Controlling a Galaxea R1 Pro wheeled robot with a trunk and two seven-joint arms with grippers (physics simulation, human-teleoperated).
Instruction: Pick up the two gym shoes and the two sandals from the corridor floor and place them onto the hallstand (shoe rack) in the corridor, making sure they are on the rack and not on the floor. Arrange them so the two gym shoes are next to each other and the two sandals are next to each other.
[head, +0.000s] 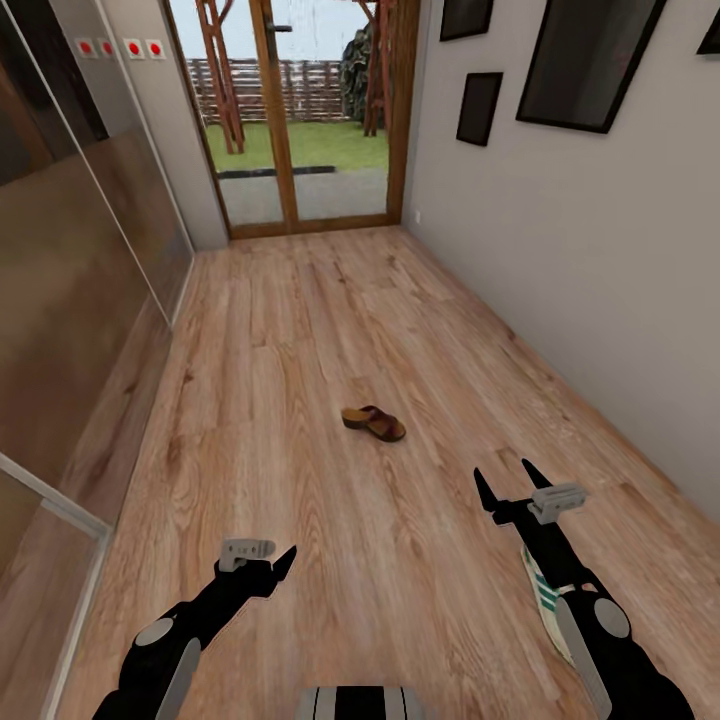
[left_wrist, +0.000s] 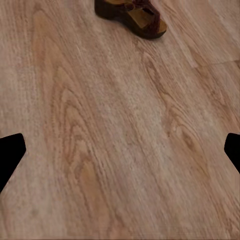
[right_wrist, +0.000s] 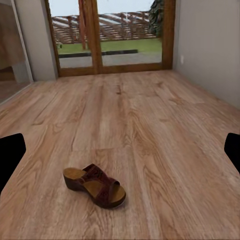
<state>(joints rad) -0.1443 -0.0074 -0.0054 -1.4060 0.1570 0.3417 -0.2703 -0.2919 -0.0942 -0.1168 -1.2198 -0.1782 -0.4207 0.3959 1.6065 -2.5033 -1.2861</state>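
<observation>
1. The sandal (head: 374, 422) is 1 dark brown slip-on with a wide strap and a tan footbed on a chunky sole. It lies flat on the corridor floor (head: 300, 330), about mid-width of the hall and ahead of both arms.
2. 1 gym shoe (head: 548, 600) is on the floor at the near right, white with green side stripes. The right arm covers most of it, so just a strip of sole and side shows.
3. The right gripper (head: 508, 487) hangs above the floor just past that shoe, fingers spread apart and holding nothing.
4. The left gripper (head: 281, 566) is at the near left, also over bare planks. From the head view its fingers look close together, but in the left wrist view the 2 tips sit at opposite edges with floor between them, so it's released and empty.
5. The left wrist view catches the sandal (left_wrist: 131, 17) from above.
6. The right wrist view shows the sandal (right_wrist: 94, 185) from low and side-on, so the thick sole and strap texture read much better there.
7. Far end has a wood-framed glass door (head: 300, 110) with grass and a fence outside. Dark picture frames (head: 590, 60) hang on the right wall, glossy panels (head: 70, 300) run down the left.
</observation>
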